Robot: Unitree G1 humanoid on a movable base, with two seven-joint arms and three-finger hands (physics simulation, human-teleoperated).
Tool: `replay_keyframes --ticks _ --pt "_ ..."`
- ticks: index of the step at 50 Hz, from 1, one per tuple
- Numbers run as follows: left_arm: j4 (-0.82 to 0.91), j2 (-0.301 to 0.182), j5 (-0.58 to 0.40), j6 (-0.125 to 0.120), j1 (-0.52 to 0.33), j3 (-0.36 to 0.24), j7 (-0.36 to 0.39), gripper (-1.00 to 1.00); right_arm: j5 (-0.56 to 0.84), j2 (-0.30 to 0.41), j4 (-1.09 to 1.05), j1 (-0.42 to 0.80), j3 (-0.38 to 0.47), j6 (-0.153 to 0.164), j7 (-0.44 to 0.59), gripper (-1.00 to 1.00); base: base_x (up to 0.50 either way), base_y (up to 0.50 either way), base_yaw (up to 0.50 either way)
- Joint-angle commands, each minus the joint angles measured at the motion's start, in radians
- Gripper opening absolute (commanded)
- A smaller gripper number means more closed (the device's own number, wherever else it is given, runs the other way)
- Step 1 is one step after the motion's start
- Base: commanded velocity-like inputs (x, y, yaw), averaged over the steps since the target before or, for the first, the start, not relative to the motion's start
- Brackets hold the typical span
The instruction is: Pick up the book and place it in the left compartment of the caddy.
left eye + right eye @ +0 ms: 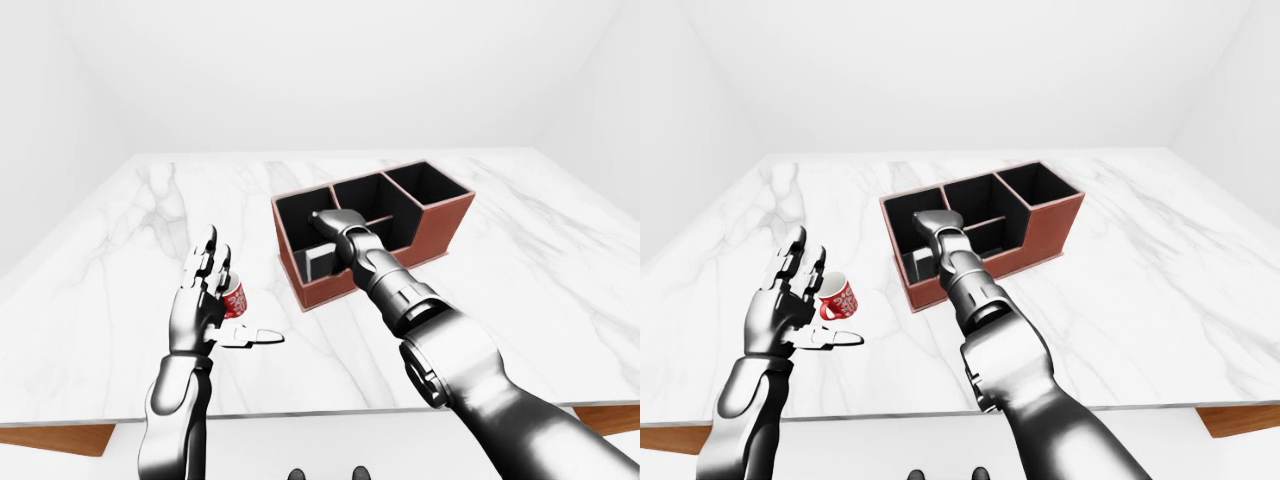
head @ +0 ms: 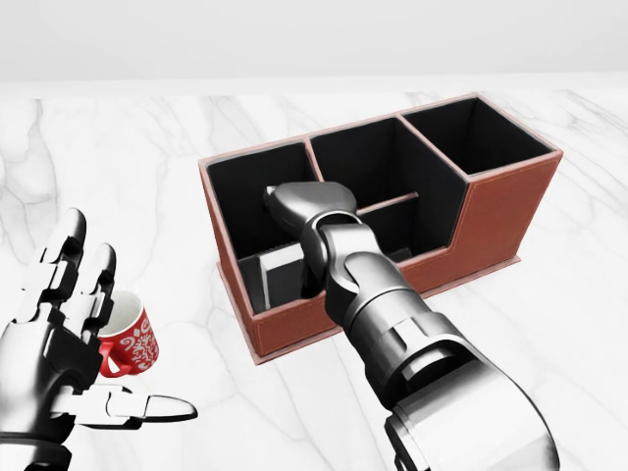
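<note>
In the head view, at 8 o'clock, the chrome, segmented left hand [image 2: 61, 343] is held up with its fingers extended, gripping nothing. Just beyond it stands a glossy red mug [image 2: 130, 341] with a white pattern. At centre, the right hand [image 2: 304, 203] reaches over the left compartment of the boxy, brown leather-look caddy [image 2: 491, 211], its fingers hidden, so I cannot tell their state. The black book [image 2: 280, 275] lies inside that compartment. The white marble table [image 2: 108, 177] is veined grey; the room's walls are plain white.
</note>
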State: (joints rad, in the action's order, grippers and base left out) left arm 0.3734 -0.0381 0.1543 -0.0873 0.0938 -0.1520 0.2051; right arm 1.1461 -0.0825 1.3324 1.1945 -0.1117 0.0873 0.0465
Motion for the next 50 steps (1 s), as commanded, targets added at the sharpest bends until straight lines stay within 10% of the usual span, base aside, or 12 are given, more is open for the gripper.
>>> replay_keyframes --ticks 1,10,37,50 --pt "-0.006 -0.001 0.000 0.000 -0.004 0.001 -0.002 1.00 0.010 0.001 -0.006 0.000 -0.001 0.000 -0.002 0.71 0.00 0.00 0.00" --pt "-0.007 -0.001 -0.001 0.000 -0.004 0.003 -0.003 1.00 0.012 0.000 -0.009 -0.004 -0.004 0.000 0.000 1.00 0.00 0.00 0.00" --pt "-0.068 -0.018 0.013 0.000 -0.054 -0.019 -0.016 1.00 -0.075 0.055 -0.069 0.044 0.023 0.000 0.031 1.00 0.00 0.00 0.00" --pt "-0.056 -0.031 0.028 0.000 -0.062 -0.038 -0.024 1.00 -0.188 0.136 -0.582 -0.123 0.049 0.000 0.215 1.00 0.00 0.00 0.00"
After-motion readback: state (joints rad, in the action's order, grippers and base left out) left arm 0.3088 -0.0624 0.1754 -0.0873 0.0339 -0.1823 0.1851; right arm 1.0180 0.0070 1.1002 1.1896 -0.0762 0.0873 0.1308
